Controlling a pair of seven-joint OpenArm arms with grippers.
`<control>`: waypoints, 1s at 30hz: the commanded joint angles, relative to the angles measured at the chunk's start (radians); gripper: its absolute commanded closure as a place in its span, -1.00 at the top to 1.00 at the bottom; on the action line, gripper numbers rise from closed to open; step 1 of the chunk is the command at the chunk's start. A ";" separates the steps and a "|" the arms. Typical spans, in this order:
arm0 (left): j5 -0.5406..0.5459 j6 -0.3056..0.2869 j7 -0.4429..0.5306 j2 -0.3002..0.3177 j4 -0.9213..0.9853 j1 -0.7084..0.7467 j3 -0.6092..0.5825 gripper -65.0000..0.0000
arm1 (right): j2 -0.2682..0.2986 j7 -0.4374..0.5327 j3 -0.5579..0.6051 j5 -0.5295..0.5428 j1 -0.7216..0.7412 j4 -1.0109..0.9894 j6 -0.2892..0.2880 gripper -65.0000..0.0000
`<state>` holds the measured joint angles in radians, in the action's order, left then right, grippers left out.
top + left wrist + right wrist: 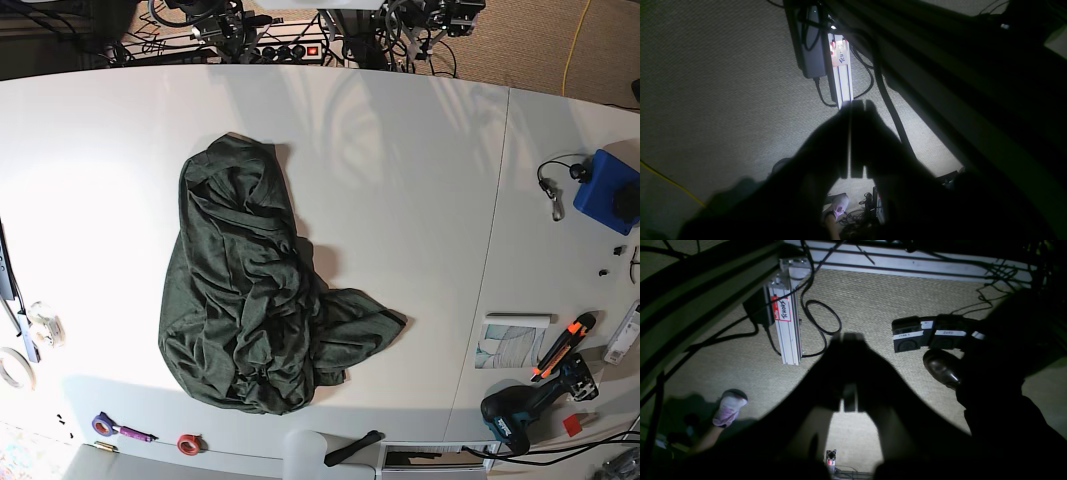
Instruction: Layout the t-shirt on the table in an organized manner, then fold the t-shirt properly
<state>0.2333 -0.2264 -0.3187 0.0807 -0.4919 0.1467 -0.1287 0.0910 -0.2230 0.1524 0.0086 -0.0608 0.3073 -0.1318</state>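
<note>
One crumpled green t-shirt (240,300) on the tabletop (400,200), long axis 12 to 6 o'clock, lobe toward 4; left pincer (858,105) and right pincer (848,336) pressed together.

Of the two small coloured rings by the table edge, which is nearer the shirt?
The red ring, just below the t-shirt; the purple ring lies further off to the left.

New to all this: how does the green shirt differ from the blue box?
The green shirt is large, soft and crumpled; the blue box is small, rigid and squarish. The shirt lies left of middle in the base view, the box at the right edge. Both rest on the white table.
</note>
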 commanded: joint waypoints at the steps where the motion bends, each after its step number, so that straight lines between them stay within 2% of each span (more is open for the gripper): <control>1: 0.007 -0.011 -0.007 0.001 -0.007 0.003 0.000 -1.00 | 0.006 0.011 -0.002 -0.002 0.003 0.005 -0.002 -1.00; 16: 0.007 -0.011 -0.006 0.009 -0.035 0.015 0.000 -1.00 | 0.006 0.018 -0.002 -0.002 -0.001 0.006 -0.002 -1.00; 21: 0.077 -0.011 0.000 0.057 -0.113 0.079 0.000 -1.00 | 0.026 0.072 -0.002 -0.002 -0.055 0.055 -0.001 -1.00; 30: 0.109 -0.007 0.004 0.180 -0.494 0.327 0.001 -1.00 | 0.113 0.097 -0.002 -0.001 -0.273 0.364 -0.002 -1.00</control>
<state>0.3382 -0.2253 -0.3145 0.2562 -0.9844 0.4652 -0.1284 0.1959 -0.1280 0.1520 0.0036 -0.3252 0.6724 -0.1322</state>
